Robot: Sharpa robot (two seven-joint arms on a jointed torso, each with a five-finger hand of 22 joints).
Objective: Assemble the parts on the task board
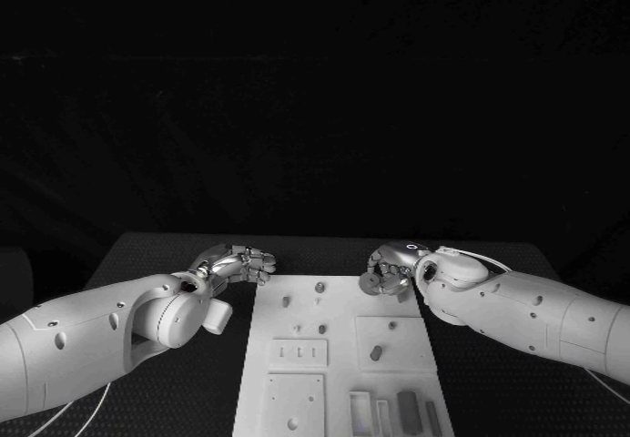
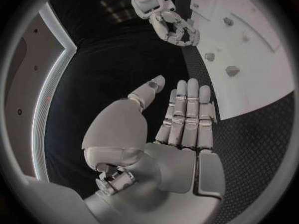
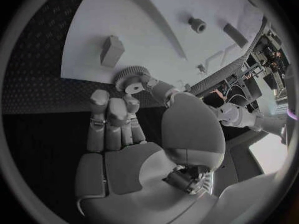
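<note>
The white task board (image 1: 344, 314) lies in the middle of the table, with small parts standing on it, such as a peg (image 1: 320, 288) near its far end and an oblong piece (image 1: 377, 352) further in. My right hand (image 1: 390, 269) is at the board's far right corner and pinches a small toothed gear (image 3: 131, 80) between thumb and fingertip. The gear hangs over the board's edge (image 3: 124, 20), near a block-shaped part (image 3: 111, 51). At the board's far left corner is my left hand (image 1: 238, 265); its fingers (image 2: 187, 114) lie straight, holding nothing.
Recessed plates (image 1: 299, 352) and two slabs (image 1: 407, 410) lying flat occupy the board's near end. Dark textured mat (image 1: 197, 382) borders the board on both sides. The left wrist view shows my right hand (image 2: 172, 25) beyond the board's corner.
</note>
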